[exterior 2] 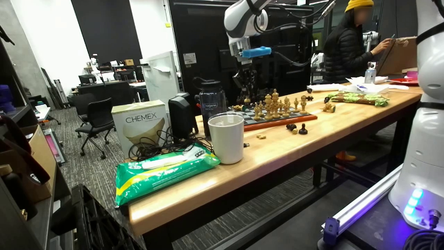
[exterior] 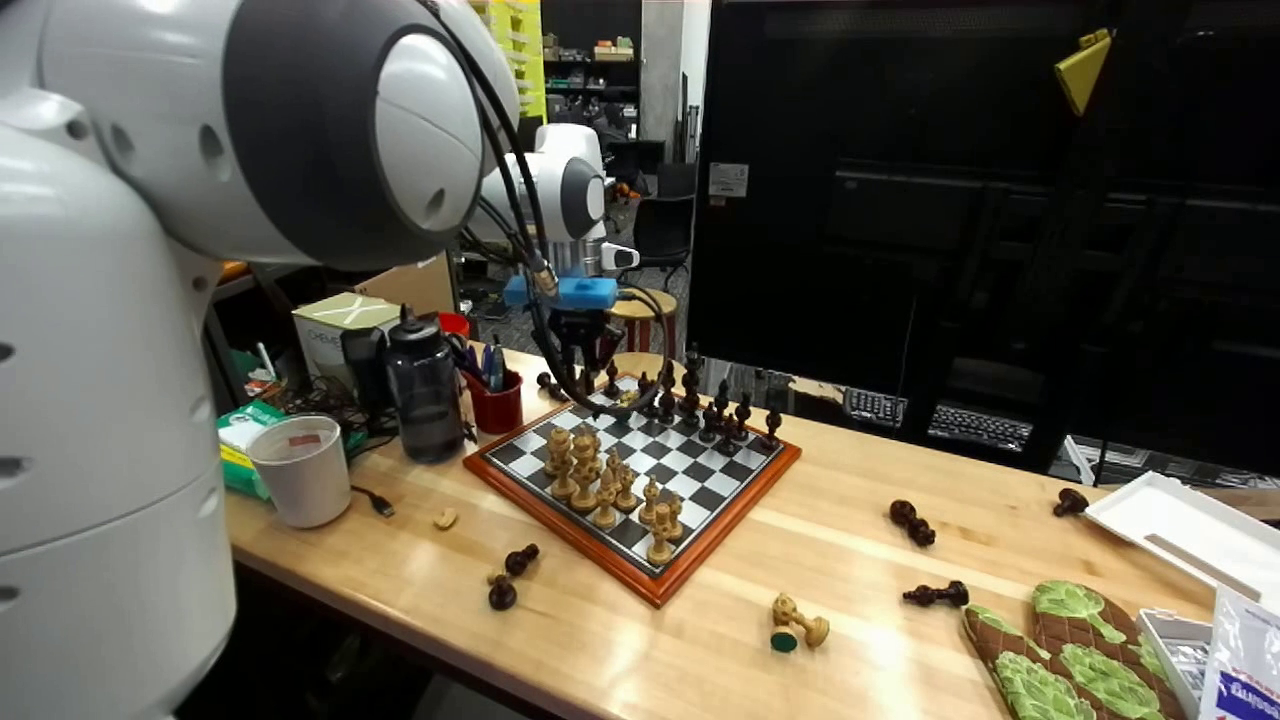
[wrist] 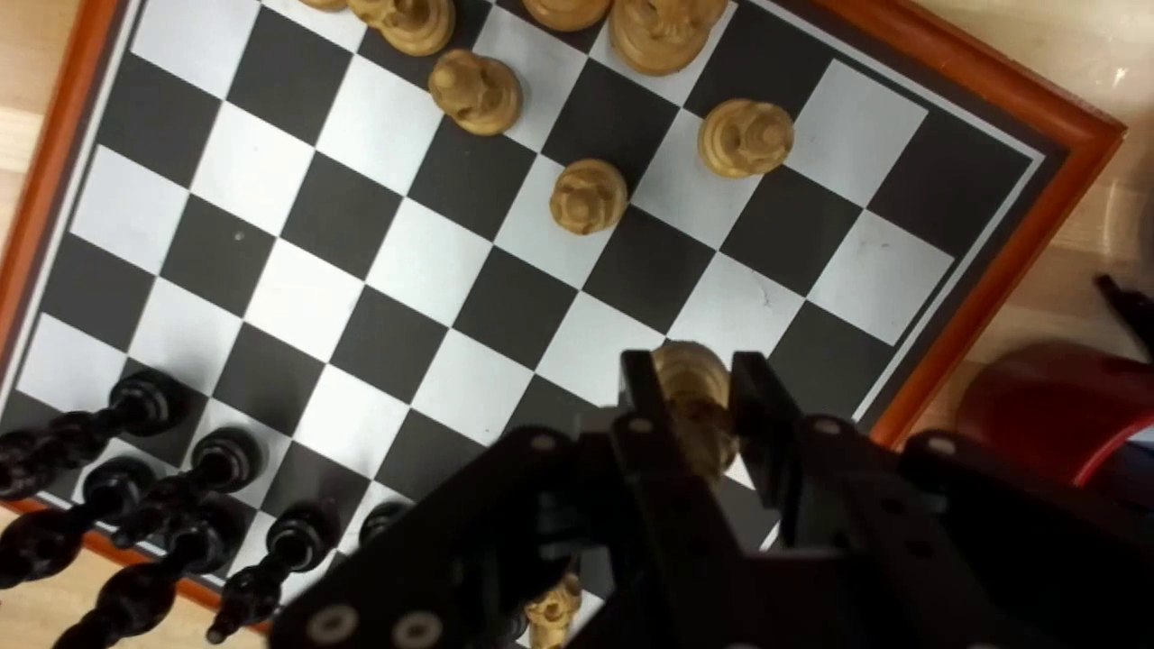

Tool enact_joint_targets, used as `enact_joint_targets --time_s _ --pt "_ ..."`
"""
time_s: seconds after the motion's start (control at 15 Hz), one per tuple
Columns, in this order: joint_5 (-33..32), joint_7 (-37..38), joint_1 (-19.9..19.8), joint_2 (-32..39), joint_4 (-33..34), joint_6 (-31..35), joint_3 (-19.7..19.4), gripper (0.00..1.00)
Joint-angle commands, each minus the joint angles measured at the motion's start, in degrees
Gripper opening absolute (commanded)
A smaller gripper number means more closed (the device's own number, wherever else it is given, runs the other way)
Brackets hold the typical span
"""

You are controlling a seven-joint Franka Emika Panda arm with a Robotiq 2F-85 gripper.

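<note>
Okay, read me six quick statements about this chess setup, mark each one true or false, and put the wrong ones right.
1. The tool is closed on a light piece. True.
2. Every dark piece stands on the board. False: one dark piece, for instance, lies on the table, off the board.
3. The pen cup is green. False: the pen cup is red.
4. The mug stands upright. True.
5. The bottle lies on its side. False: the bottle is upright.
6. The box bears the word CHEMEX. True.
</note>
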Motion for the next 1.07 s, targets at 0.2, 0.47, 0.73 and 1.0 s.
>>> enact_joint_targets --time_s 0.2,0.47,0.73,1.0 --pt "0.49 -2.07 1.86 0.75 -0.71 -0.3 1.36 0.06" --pt "1.09 -1.71 2.52 0.87 -1.49 -0.55 1.93 0.06" --pt "1.39 -1.89 2.87 0.68 -2.58 0.16 2.38 0.06" --pt "2.43 -2.36 2.9 0.98 -3.21 0.73 2.68 0.06"
